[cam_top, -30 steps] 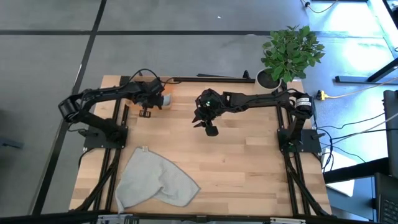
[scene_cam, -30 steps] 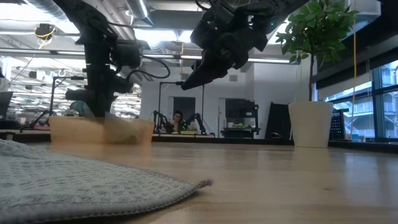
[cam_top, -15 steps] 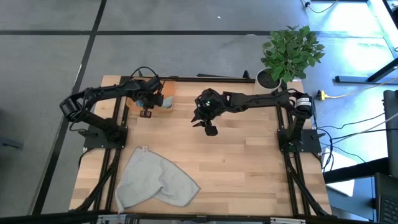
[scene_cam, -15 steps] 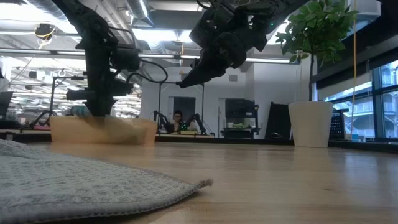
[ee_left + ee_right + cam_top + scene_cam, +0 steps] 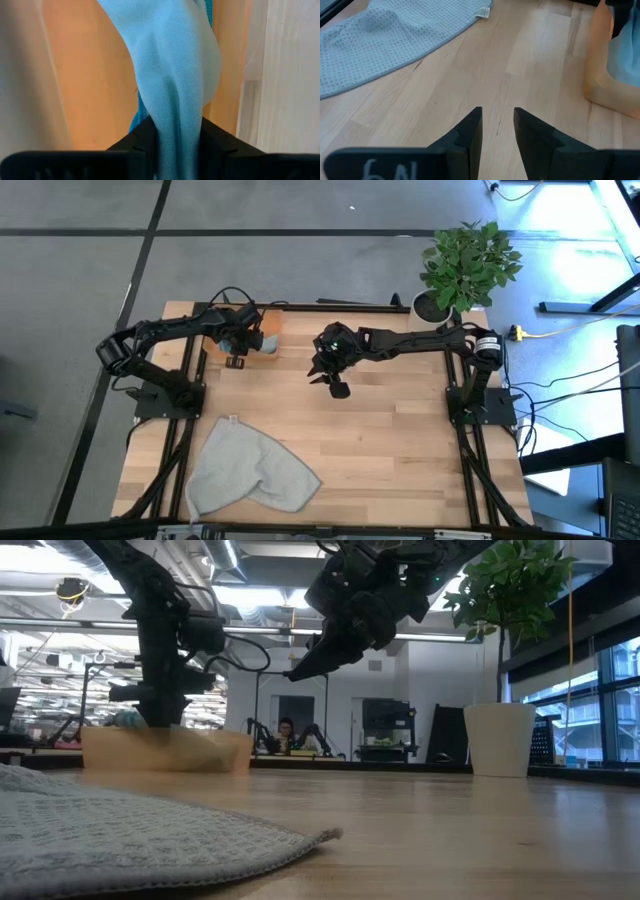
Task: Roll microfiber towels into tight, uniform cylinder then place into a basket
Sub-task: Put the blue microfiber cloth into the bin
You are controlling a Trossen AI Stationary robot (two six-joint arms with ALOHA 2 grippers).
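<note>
My left gripper (image 5: 238, 342) is over the left part of the orange basket (image 5: 265, 330) at the table's far left, opening around the light teal-blue towel (image 5: 175, 65). The basket's orange floor (image 5: 85, 75) shows under the towel. The pale grey-green towel (image 5: 250, 470) lies spread and partly folded on the table near the front left; it also shows in the low view (image 5: 120, 835). My right gripper (image 5: 335, 383) hangs open and empty above the table's middle, fingers slanting down (image 5: 497, 132). My left gripper has a bunched, gathered part of the teal-blue towel (image 5: 177, 135) between its two fingers, several layers together. The fingers point down into the basket. The towel runs on from the fingers over the basket's floor; its far end is out of the frame.
A white pot with a green plant (image 5: 445, 300) stands at the table's far right corner. Bare wooden tabletop (image 5: 400, 450) lies between the grey-green towel and the right arm's base. The basket's wall (image 5: 600, 80) stands ahead of my right gripper.
My left gripper has moved a little toward the table's left edge over the basket, now opening around the teal-blue towel; in the last half second it has kept still.
</note>
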